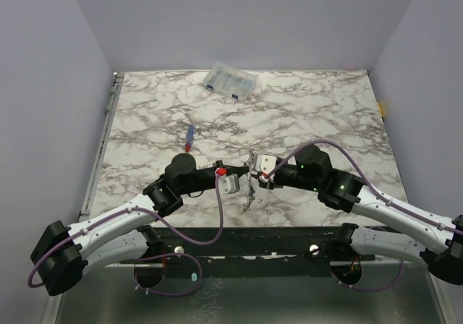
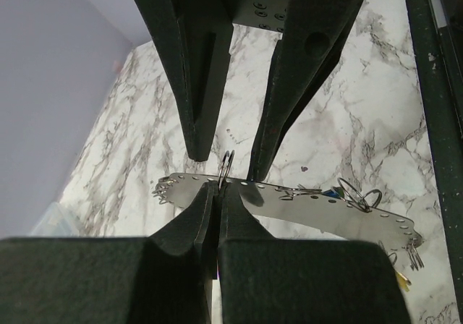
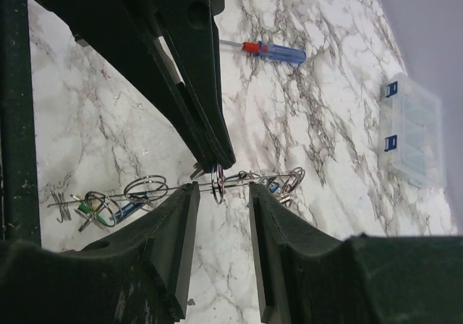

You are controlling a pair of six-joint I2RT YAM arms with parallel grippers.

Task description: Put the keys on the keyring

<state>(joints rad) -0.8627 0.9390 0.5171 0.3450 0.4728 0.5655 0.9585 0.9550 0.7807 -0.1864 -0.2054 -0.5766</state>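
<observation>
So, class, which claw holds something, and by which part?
The left claw pinches the keyring partway along, beside a small split ring; the right claw stands open around that ring, gripping nothing.

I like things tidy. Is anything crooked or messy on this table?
Only the clear plastic box at the far edge: it sits slanted to the table edge. Nothing looks spilled or broken.

Red-and-blue screwdriver (image 1: 189, 137) lies on marble tabletop (image 1: 325, 114) beyond the jaws, to left. Clear compartment box (image 1: 230, 82) w/ blue clasps sits farther back, well apart.
</observation>
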